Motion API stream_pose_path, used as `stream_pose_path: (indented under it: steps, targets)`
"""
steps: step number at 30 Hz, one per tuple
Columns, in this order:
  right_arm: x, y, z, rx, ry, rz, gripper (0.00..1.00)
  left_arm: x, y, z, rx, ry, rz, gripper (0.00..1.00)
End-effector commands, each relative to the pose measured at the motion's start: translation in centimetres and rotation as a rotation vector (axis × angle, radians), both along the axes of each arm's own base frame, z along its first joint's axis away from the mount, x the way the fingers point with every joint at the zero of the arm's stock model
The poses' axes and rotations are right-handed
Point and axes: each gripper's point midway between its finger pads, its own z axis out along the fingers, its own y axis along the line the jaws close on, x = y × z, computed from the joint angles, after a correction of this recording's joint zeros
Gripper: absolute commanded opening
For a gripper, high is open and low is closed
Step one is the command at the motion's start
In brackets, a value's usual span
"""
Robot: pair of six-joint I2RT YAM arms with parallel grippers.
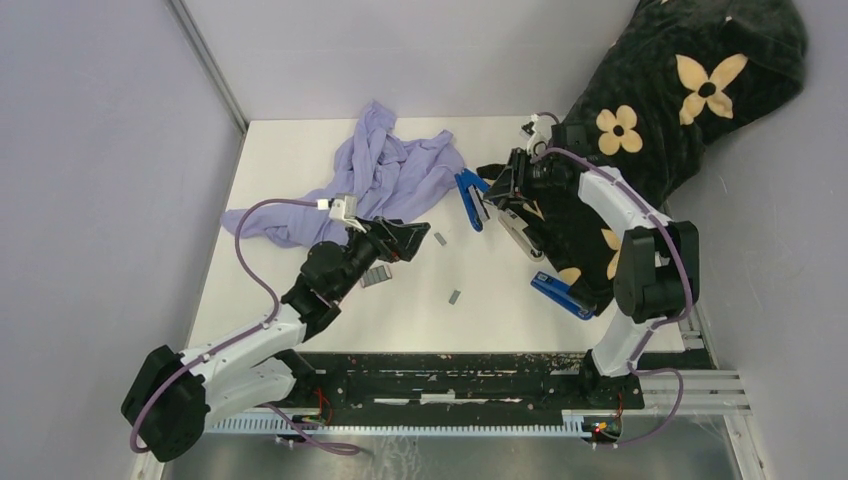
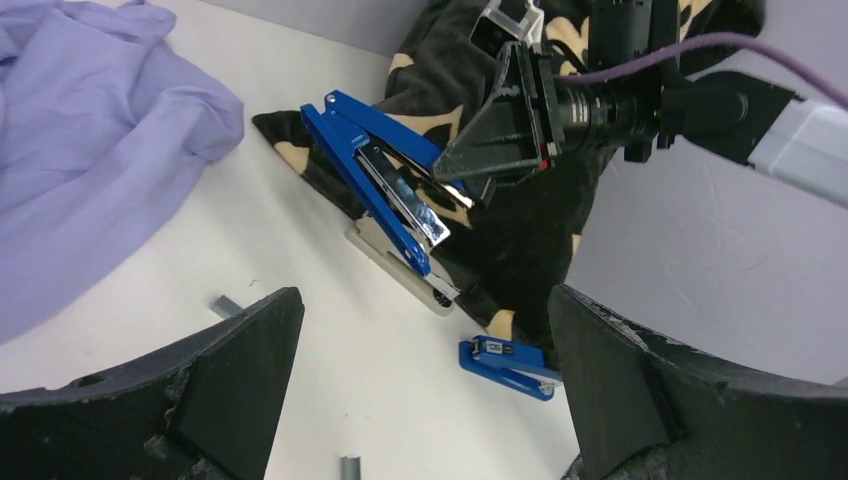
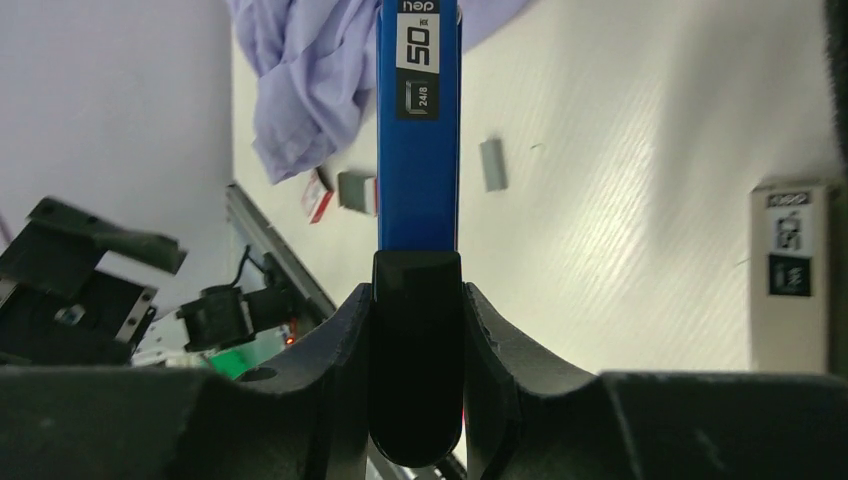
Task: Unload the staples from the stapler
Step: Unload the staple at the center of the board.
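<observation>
Setting: white table (image 1: 300,160) boxed in by pale lilac-grey walls, arm bases on a black rail at the near edge
Left arm: comes up from the near left corner, elbow bent, wrist turned to the right, ending over mid-table
Left gripper (image 1: 412,240): fingers spread wide with nothing between them; hangs high over bare table, facing the lifted stapler
Right arm: rises at the near right, folds over the black flowered cloth (image 1: 690,90), forearm running back left toward far centre
Right gripper (image 3: 417,300): closed narrow on the black front end of the blue stapler (image 3: 418,120), a finger pressed to each side
Blue stapler, state: hinged open and held off the table at far centre-right; top arm swung up, magazine showing bright metal in the left wrist view; whether strips sit in it, cannot tell
Staples (image 1: 455,296): short grey strips lying loose on the table, one at mid-table, another (image 1: 440,238) just right of the left gripper, the two apart from each other
Grey stapler (image 1: 520,235): lies flat just beside the blue one, at the edge of the black cloth
Second blue stapler (image 1: 560,293): closed, near the right arm, by the cloth's near edge
Purple cloth (image 1: 385,170): crumpled at far left-centre, behind the left gripper
</observation>
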Motion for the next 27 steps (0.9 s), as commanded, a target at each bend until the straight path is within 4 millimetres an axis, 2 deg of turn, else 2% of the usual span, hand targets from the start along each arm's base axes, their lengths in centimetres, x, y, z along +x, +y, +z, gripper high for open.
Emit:
stream_pose_path:
  steps: [1,4,12,27]
  targets:
    - [-2.1,0.8,6.2,0.211,-0.146,0.096,0.01,-0.2,-1.0,2.6,-0.141,-0.033,-0.055,0.99]
    - [-3.0,1.1,6.6,0.272,-0.151,0.125,0.01,-0.1,-1.5,2.4,-0.168,-0.015,-0.074,0.99]
    - [-3.1,1.8,8.1,0.401,-0.130,0.141,0.01,-0.7,-2.3,2.9,-0.254,-0.023,-0.135,0.99]
    - [-3.0,2.1,9.8,0.461,-0.149,0.147,0.01,-1.3,-3.5,3.5,-0.311,-0.063,-0.232,0.99]
